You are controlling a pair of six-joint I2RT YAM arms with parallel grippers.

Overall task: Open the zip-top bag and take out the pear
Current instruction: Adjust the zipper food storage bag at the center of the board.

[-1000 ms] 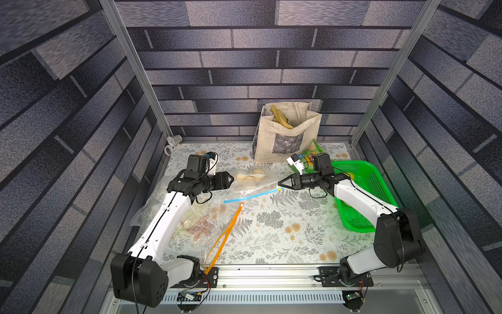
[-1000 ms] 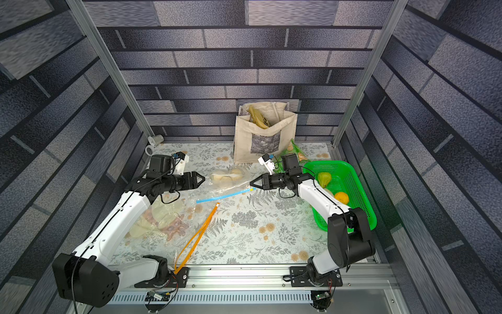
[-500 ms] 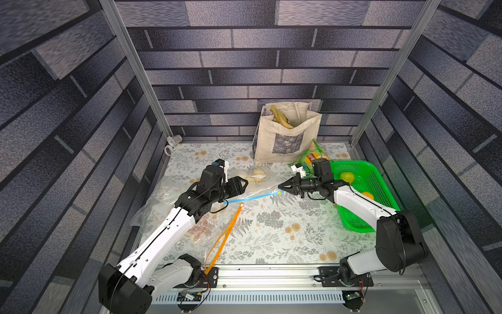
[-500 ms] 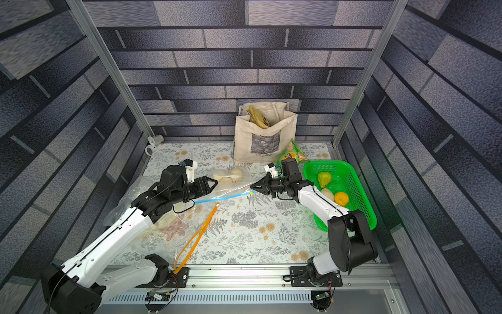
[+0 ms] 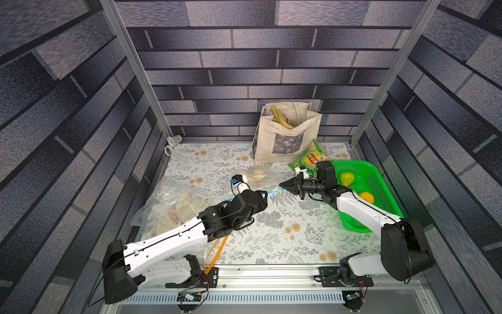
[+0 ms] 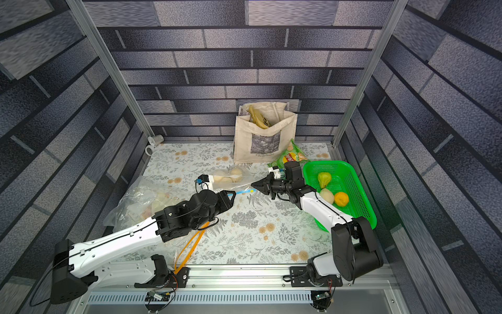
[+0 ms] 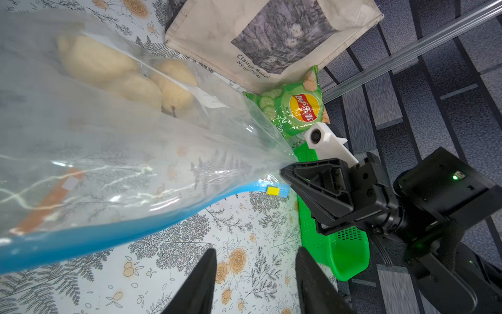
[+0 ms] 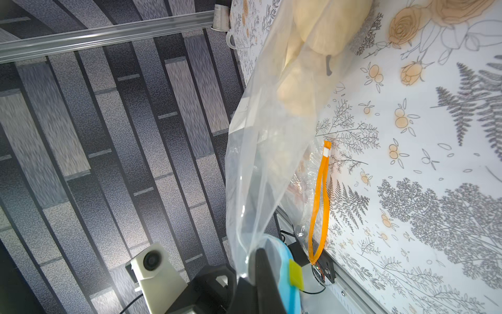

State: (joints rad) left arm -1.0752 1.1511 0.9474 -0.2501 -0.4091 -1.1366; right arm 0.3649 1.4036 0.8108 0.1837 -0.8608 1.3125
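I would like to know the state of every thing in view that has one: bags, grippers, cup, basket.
zip-top bag, zip looks closed, pears inside, one corner lifted
right gripper, shut on that corner
left gripper, fingers apart, nothing between them
orange-zip bag, mouth open
tote bag, upright, top open
cup, on its side
green basket, upright, fruit inside

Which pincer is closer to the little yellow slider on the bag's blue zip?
Right. The right pincer is shut on the zip-top bag's corner beside the yellow slider; the left pincer is farther along that edge, open.
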